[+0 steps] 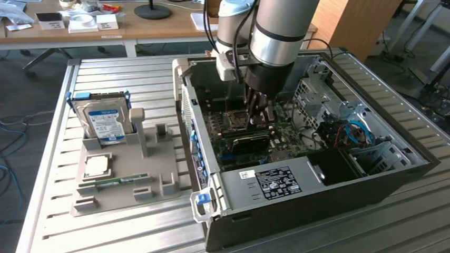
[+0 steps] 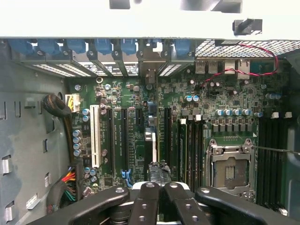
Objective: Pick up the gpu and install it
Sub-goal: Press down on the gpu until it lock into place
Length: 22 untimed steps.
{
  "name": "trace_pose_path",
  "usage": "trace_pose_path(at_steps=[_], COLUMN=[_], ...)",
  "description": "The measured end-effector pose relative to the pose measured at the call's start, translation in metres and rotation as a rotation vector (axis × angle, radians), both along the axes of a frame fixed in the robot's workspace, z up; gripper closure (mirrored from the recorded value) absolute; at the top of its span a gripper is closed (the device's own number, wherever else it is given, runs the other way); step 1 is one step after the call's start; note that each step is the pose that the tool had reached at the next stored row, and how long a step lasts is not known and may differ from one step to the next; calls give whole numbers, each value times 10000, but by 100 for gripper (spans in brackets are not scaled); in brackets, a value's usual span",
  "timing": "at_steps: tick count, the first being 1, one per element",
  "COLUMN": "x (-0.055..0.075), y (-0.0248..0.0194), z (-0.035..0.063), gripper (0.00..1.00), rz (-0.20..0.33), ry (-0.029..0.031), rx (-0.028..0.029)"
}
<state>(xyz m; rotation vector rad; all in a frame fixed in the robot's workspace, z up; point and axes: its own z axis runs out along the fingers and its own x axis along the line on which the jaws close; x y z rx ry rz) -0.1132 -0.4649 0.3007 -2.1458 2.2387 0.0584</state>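
Note:
The gpu [image 1: 247, 142] stands on edge inside the open computer case [image 1: 393, 174], over the green motherboard [image 1: 281, 134]. The wrist view looks along its top edge: the gpu [image 2: 152, 140] runs from the rear slot openings [image 2: 149, 75] down to my fingers [image 2: 146, 201]. My gripper [image 1: 257, 122] reaches down into the case from above. Its black fingers are drawn together above the card's top edge, so the gripper [image 2: 161, 188] is shut on nothing. The card lines up with the expansion slots [image 2: 123, 136]; whether it is fully seated is hidden.
An empty CPU socket [image 2: 228, 168] and memory slots [image 2: 269, 154] lie beside the card. Cable bundles [image 2: 58, 107] hang by the case wall. Outside the case, a grey holder [image 1: 123, 174] carries a hard drive [image 1: 102, 122], a processor [image 1: 97, 166] and a memory stick [image 1: 113, 182].

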Motion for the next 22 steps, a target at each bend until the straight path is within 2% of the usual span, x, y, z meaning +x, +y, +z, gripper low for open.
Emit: trace_pose_path(at_steps=[19, 22], x=[0, 0], y=[0, 13], z=[-32, -34], gripper=[89, 89], rz=[0, -1], ry=[0, -1], rx=[-1, 0])
